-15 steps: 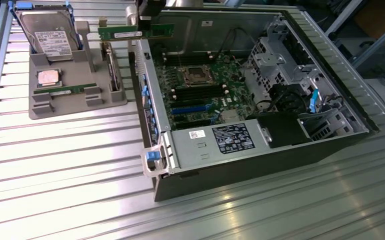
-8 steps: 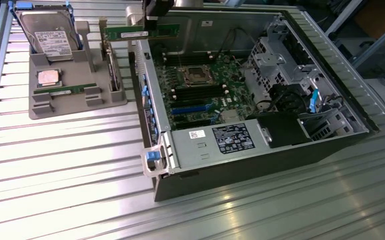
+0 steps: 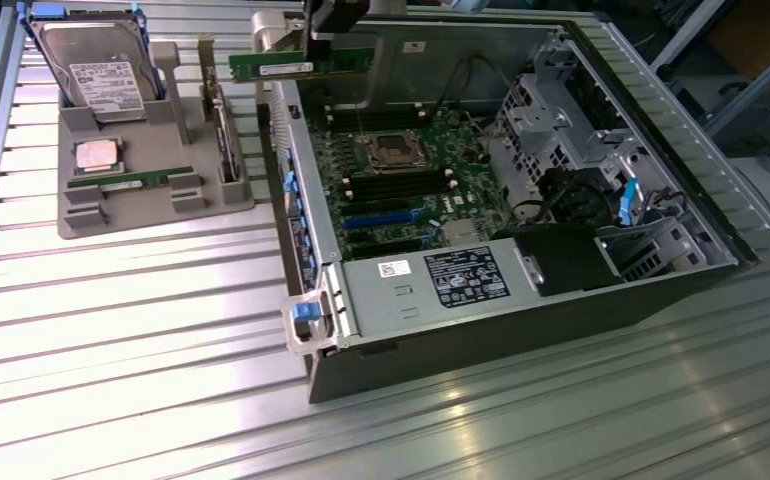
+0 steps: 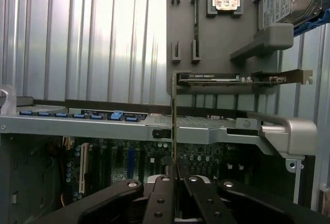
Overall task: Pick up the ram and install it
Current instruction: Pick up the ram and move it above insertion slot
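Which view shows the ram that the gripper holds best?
The exterior view: the ram turns its long green face to that camera, so its whole length shows. The wrist view sees it edge-on, as a thin strip held in the gripper.

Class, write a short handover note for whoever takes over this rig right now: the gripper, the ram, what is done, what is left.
Gripper: shut on the long, thin green ram stick, which it holds level.
Position: the ram hangs over a corner of the open grey computer case, on the side by the grey parts tray.
Done: the ram is picked up and off the tray.
Left: the ram is not yet seated in the green motherboard.
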`<state>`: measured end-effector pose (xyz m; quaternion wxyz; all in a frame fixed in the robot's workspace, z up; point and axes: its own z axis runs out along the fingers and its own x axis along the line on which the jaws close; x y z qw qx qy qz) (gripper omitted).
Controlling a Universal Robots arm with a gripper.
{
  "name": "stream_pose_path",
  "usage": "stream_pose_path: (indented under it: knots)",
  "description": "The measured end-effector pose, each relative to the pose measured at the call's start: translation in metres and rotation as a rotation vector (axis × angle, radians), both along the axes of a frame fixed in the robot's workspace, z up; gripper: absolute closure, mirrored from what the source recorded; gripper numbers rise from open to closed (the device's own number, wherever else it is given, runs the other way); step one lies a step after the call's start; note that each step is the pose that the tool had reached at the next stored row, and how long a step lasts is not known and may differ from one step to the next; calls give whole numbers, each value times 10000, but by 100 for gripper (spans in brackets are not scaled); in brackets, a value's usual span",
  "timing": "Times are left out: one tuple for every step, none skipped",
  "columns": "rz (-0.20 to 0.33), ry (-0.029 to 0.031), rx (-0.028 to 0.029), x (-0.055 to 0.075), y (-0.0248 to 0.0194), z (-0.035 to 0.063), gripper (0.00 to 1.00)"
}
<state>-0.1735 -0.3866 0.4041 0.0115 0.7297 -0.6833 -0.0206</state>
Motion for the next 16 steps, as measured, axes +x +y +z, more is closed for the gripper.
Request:
stream_pose_path:
  knots:
    - [0, -1, 1, 12, 0, 0, 88]
    - [-1, -1, 1, 30, 0, 0, 88]
    - [0, -1, 0, 63, 0, 0, 88]
    - [0, 0, 0, 82, 0, 0, 88]
    - [0, -1, 1, 98, 0, -1, 88]
    - [-1, 0, 0, 113, 0, 0, 88]
    - [0, 0, 0, 133, 0, 0, 88]
    - [0, 0, 0, 145, 0, 0, 88]
    - [0, 0, 0, 160, 0, 0, 88]
    - [-1, -1, 0, 169, 0, 0, 88]
    - [0, 0, 0, 181, 0, 0, 88]
    - [0, 0, 0, 196, 0, 0, 88]
    - [-1, 0, 0, 213, 0, 0, 88]
    - [0, 0, 0, 227, 0, 0, 88]
    - [0, 0, 0, 245, 0, 0, 88]
    - [0, 0, 0, 255, 0, 0, 88]
